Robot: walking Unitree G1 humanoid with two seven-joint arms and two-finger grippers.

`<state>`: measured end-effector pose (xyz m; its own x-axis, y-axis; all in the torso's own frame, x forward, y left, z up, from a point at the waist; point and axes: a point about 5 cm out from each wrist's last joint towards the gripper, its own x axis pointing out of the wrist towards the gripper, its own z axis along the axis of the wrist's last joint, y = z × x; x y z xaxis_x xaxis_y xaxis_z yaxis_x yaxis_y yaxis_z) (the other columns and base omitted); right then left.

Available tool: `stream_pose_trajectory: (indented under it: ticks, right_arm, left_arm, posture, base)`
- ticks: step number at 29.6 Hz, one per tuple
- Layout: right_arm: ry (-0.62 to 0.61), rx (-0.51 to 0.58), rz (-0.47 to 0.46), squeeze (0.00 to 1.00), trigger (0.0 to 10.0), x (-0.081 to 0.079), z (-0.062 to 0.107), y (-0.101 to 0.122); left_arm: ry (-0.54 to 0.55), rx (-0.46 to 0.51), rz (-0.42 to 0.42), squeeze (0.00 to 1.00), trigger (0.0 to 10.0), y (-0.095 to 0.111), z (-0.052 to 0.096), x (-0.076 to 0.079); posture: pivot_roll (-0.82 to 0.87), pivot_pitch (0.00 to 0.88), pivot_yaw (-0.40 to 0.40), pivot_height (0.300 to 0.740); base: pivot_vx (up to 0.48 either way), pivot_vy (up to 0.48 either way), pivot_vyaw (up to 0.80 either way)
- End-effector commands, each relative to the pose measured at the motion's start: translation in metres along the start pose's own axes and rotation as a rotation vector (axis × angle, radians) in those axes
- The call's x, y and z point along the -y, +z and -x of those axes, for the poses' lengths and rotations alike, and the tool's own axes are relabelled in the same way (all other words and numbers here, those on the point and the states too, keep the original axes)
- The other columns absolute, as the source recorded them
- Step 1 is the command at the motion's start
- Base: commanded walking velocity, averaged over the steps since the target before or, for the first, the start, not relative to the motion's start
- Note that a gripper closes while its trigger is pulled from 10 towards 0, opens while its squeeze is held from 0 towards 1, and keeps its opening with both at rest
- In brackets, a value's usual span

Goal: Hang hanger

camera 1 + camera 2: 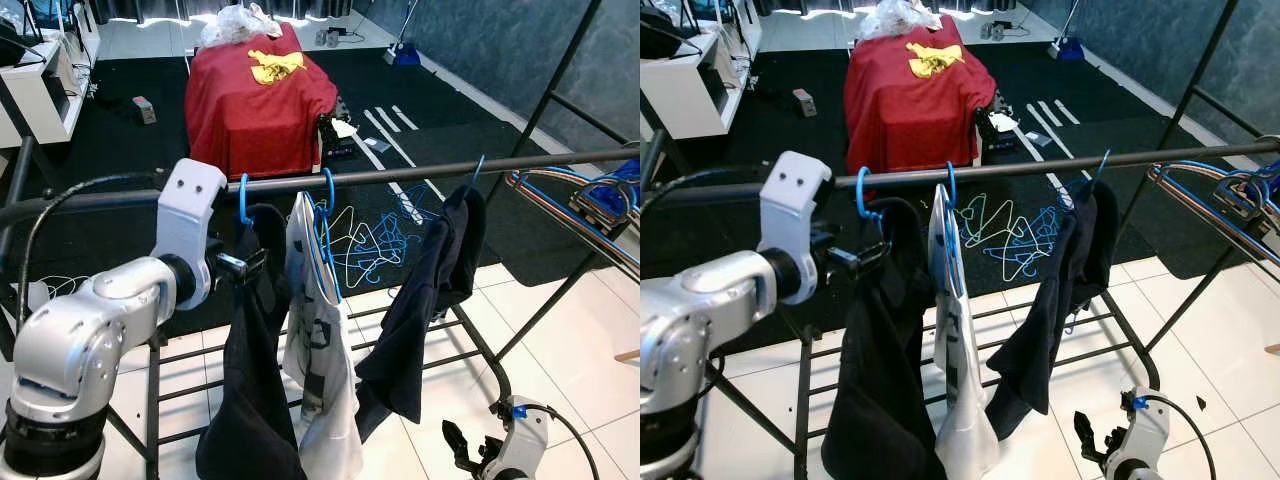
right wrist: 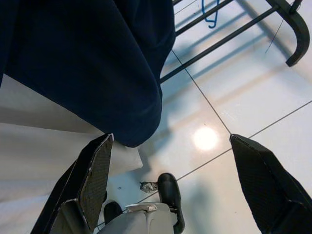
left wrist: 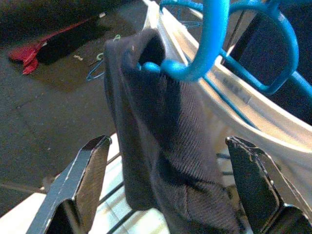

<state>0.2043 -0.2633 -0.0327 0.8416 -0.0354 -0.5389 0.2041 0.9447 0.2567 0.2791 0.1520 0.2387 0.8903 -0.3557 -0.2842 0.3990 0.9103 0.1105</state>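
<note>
A blue hanger [image 1: 243, 200] carrying a black garment [image 1: 250, 380] hooks over the dark rail [image 1: 400, 173] of a clothes rack. My left gripper [image 1: 245, 265] is raised right beside its neck. In the left wrist view its fingers [image 3: 87, 165] stand open on either side of the black cloth [image 3: 161, 126] without pinching it. Further along the rail hang a white garment [image 1: 315, 330] and a navy one [image 1: 430, 290], each on a blue hanger. My right gripper [image 1: 462, 445] hangs low, open, below the navy garment's hem [image 2: 122, 73].
The rack's lower bars [image 1: 420, 360] and foot [image 2: 297, 44] cross the white tiles. Loose hangers [image 1: 375, 240] lie on the dark carpet behind. A red-draped table [image 1: 258, 95] stands beyond, a white shelf [image 1: 40, 80] at far left, and a second rack with blue hangers [image 1: 590, 200] at right.
</note>
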Motion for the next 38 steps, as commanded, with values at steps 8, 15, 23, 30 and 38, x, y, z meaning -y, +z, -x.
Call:
stream_pose_trajectory:
  ticks: [8, 15, 23, 30, 38]
  right_arm:
    - [-0.018, 0.007, -0.013, 0.0, 10.0, 0.005, 0.002, -0.002]
    - [-0.019, 0.007, -0.013, 0.0, 10.0, 0.005, 0.002, -0.002]
    - [-0.019, 0.004, -0.012, 0.0, 10.0, 0.005, 0.002, -0.003]
    - [-0.017, 0.003, -0.011, 0.0, 10.0, 0.005, 0.002, -0.003]
    - [-0.014, 0.003, -0.01, 0.0, 10.0, 0.004, 0.002, -0.003]
  left_arm:
    - [-0.001, -0.126, -0.057, 0.0, 10.0, -0.026, -0.002, -0.002]
    - [0.054, -0.158, -0.118, 0.0, 0.0, -0.032, -0.002, -0.01]
    - [0.106, -0.159, -0.189, 0.0, 0.0, -0.033, -0.003, -0.021]
    - [0.147, -0.071, -0.109, 0.0, 0.0, -0.024, 0.0, -0.035]
    - [0.152, 0.087, 0.1, 0.0, 3.5, -0.018, 0.011, -0.057]
  posture:
    - [-0.08, 0.126, -0.055, 0.74]
    - [-0.08, 0.124, -0.057, 0.74]
    - [-0.09, 0.117, -0.057, 0.74]
    - [-0.08, 0.11, -0.057, 0.74]
    - [-0.08, 0.112, -0.058, 0.74]
  base:
    - [0.0, 0.0, 0.0]
    - [0.0, 0.0, 0.0]
    - [0.0, 0.0, 0.0]
    - [0.0, 0.0, 0.0]
    - [0.0, 0.0, 0.0]
